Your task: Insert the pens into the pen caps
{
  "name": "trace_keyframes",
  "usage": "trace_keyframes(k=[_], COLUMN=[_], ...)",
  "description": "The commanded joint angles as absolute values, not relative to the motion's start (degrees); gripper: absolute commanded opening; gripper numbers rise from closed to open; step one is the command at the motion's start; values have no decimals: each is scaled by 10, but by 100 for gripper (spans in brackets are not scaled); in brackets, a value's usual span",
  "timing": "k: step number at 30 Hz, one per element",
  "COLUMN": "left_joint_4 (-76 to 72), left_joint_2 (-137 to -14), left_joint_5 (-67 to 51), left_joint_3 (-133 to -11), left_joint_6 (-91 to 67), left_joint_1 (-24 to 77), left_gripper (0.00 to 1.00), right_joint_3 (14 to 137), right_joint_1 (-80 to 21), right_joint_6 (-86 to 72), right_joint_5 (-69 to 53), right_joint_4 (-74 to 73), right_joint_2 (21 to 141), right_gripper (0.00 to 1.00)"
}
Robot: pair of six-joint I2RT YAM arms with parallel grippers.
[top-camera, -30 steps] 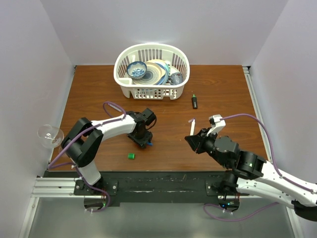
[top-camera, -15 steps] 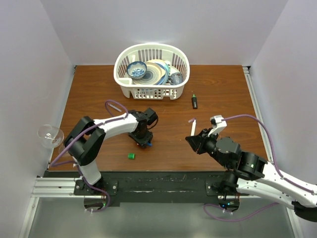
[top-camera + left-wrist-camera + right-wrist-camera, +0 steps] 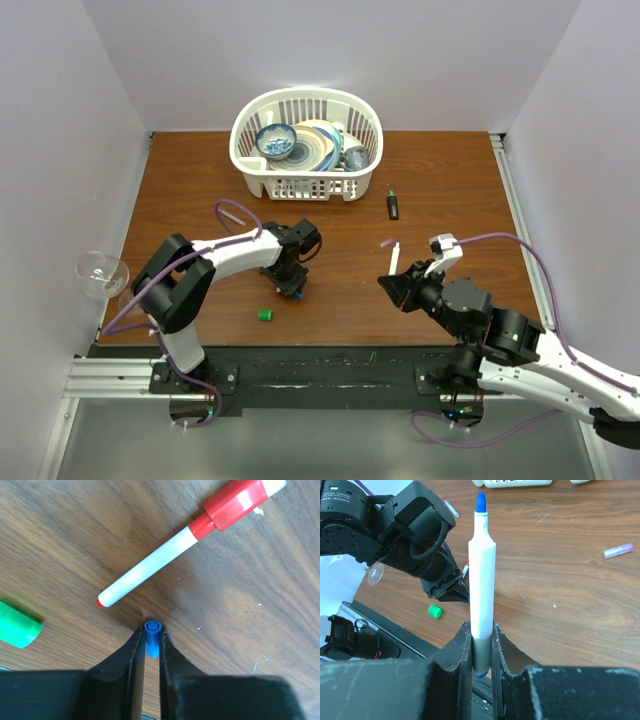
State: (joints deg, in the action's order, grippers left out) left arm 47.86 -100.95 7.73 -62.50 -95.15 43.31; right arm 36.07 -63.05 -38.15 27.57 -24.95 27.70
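My left hand pinches blue cap, right hand pinches pen — I'd match axes first, then push tip in slowly.

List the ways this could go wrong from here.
The left gripper pinches the blue cap only at its fingertips; pressure from the pen may push it out.
The right gripper holds the white pen near its rear end, so its tip could swing off line.
The red-capped pen lies close by and might get knocked.
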Motion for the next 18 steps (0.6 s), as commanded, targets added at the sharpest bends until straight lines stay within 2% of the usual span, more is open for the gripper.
trace_keyframes(k=[1,2,3,11,18], left_joint_4=[448,442,437,445,431], left_joint_2=[-1015,-1010,-1007,-947,-864], left_joint_5=[108,107,106,156,207], left_joint_3=[-627,-623,-619,-639,-635], left_joint_6=[-946,-942,-939,-889,-837], left_joint_1=[439,439,439,446,452], left_gripper=[11,2,0,0,0], right_joint_3=[357,358,358,352,322], right_joint_1=[-632,-632,-633,-632,-632], right_joint_6=[-388,-386,-387,-390,-374], right_joint_5=[278,276,275,268,186], right_joint_4=[-243,-243,-243,-242,-157], right_joint_2=[276,280,282,287,333], right_gripper=[0,0,0,0,0])
